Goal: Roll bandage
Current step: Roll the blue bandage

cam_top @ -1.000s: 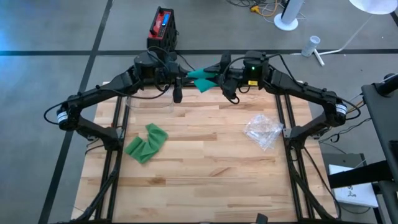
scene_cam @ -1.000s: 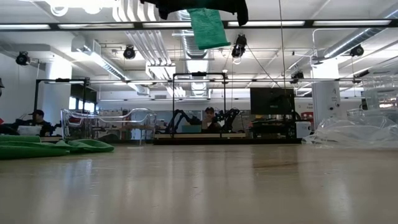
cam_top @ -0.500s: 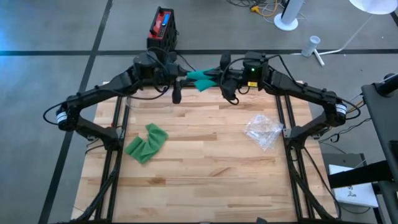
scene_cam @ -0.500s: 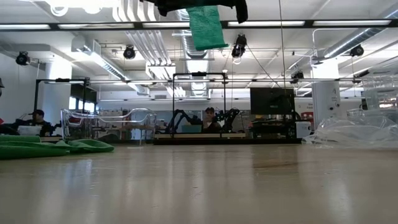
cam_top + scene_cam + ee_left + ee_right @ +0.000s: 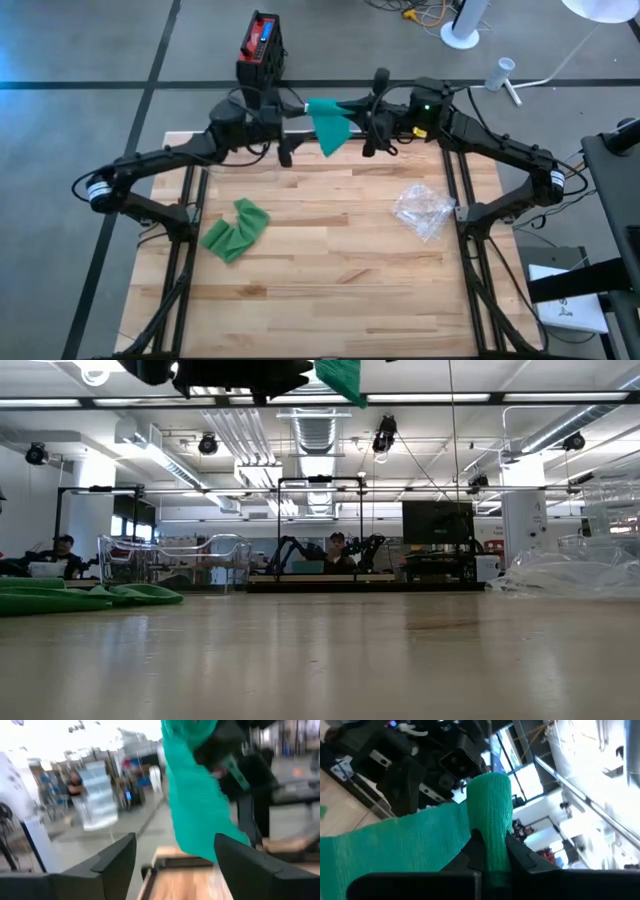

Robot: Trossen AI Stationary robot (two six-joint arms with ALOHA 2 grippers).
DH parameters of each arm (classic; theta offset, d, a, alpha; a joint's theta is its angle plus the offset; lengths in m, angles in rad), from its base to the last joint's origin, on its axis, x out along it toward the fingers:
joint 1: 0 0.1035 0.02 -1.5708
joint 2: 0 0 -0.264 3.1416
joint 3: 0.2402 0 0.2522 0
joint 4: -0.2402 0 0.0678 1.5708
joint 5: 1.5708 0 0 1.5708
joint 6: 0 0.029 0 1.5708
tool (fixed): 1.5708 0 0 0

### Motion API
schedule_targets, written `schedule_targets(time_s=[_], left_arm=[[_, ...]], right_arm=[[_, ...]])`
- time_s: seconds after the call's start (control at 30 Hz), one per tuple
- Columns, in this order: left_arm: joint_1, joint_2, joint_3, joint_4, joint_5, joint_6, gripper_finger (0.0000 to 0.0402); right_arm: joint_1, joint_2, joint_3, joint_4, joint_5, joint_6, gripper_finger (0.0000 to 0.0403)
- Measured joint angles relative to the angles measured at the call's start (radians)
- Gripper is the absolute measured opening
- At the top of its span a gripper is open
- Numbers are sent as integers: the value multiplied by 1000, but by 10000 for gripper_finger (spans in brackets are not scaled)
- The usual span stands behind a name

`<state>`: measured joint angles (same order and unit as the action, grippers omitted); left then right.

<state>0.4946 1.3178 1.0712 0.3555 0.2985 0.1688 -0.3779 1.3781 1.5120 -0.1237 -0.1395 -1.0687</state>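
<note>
A green bandage [image 5: 328, 124] hangs high over the table's far edge, and its lower edge shows at the top of the low view [image 5: 342, 378]. My right gripper [image 5: 360, 108] is shut on its rolled end [image 5: 492, 800]. My left gripper [image 5: 293, 114] stands open just left of the bandage. In the left wrist view its two fingers stand apart around [image 5: 175, 845], with the bandage's loose strip [image 5: 197, 810] ahead of them and untouched. A second crumpled green bandage [image 5: 235, 228] lies flat on the table's left side. My right gripper pinches the bandage's rolled end [image 5: 494, 827] between its two fingers [image 5: 475, 851], which lie along the roll. It comes in about level from the table's right side. The loose strip [image 5: 332, 138] spreads from the roll and hangs slack, clear of the table.
A crumpled clear plastic bag [image 5: 423, 210] lies on the table's right side. A clear container [image 5: 240, 165] sits at the far left of the wooden table [image 5: 330, 290]. A red and black device [image 5: 262, 42] stands on the floor beyond the far edge.
My left gripper has come off the bandage and sunk a little, moving toward the table's left. My right gripper has risen and rolled about its own axis with the rolled end. The strip, stretched between both grippers before, now hangs as a broad flap from the right gripper.
</note>
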Motion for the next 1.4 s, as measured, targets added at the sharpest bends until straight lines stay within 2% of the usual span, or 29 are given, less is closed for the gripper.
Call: schedule_targets(time_s=[0.2, 0.33, 0.5, 0.6, 0.67, 0.77, 0.83, 0.9, 1.03, 1.1, 1.2, 1.4], left_arm=[[-1, 28, -64, 193, 1, -98, 270], [-2, 77, -64, 293, 2, -153, 268], [-3, 103, -57, 298, 52, -175, 270], [0, 87, -59, 249, 45, -131, 272], [2, 72, -59, 203, -17, -68, 272], [3, 51, -59, 141, -164, 45, 267], [3, 42, -60, 108, -202, 77, 264], [4, 37, -62, 107, -161, 76, 262], [-5, 39, -67, 219, 63, -2, 261], [-20, 65, -69, 305, 83, -46, 263], [-36, 115, -72, 368, -5, -67, 267], [-39, 186, -63, 464, -154, -91, 268]], right_arm=[[0, 7, 0, 9, 61, 144, 25], [0, 17, 0, 26, 83, 169, 24], [0, 31, 0, 27, 163, 135, 25], [0, 28, 0, 27, 169, 138, 28], [0, 15, 0, 21, 167, 160, 28], [1, -4, 0, 23, 157, 182, 25], [0, -11, 0, 12, 157, 201, 25], [0, -11, 0, -5, 157, 218, 28], [0, -12, -1, -24, 156, 228, 25], [0, -11, -1, -18, 133, 217, 24], [0, 1, -2, -7, 82, 221, 24], [3, 18, -3, 0, 61, 229, 26]])
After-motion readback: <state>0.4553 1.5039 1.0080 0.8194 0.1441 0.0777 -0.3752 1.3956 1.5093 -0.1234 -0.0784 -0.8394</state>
